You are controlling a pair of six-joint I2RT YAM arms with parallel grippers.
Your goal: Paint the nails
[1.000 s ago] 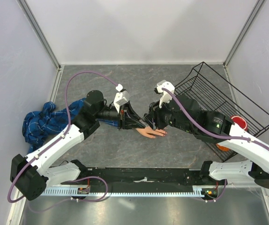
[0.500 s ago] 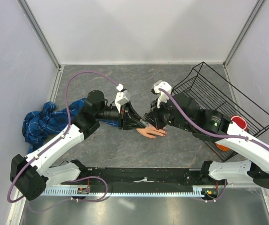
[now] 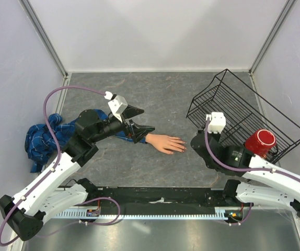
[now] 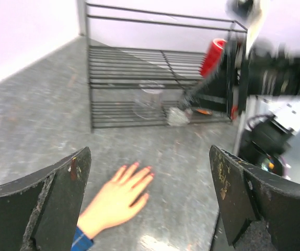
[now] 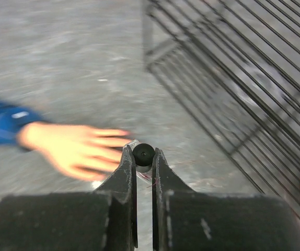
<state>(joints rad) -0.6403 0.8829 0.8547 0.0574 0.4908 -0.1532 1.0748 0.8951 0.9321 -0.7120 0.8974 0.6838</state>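
Seen from above, the mannequin hand (image 3: pixel 165 144) lies flat at the centre of the grey worktop (image 3: pixel 155 89), fingers pointing right; its nails (image 4: pixel 149 168) look red; the blue plaid sleeve (image 3: pixel 45 137) trails to the left edge. Both arms crowded over the wrist a second ago and have now drawn apart; the left tool (image 3: pixel 143 119) hangs spread wide and empty just left of the hand; the right tool (image 5: pixel 143 150) has pulled back to the lower right beside the wire basket (image 3: pixel 244 99), pinching a small black knob (image 5: pixel 143 155); a red mug (image 3: pixel 260 141) shows at the basket's lower edge.
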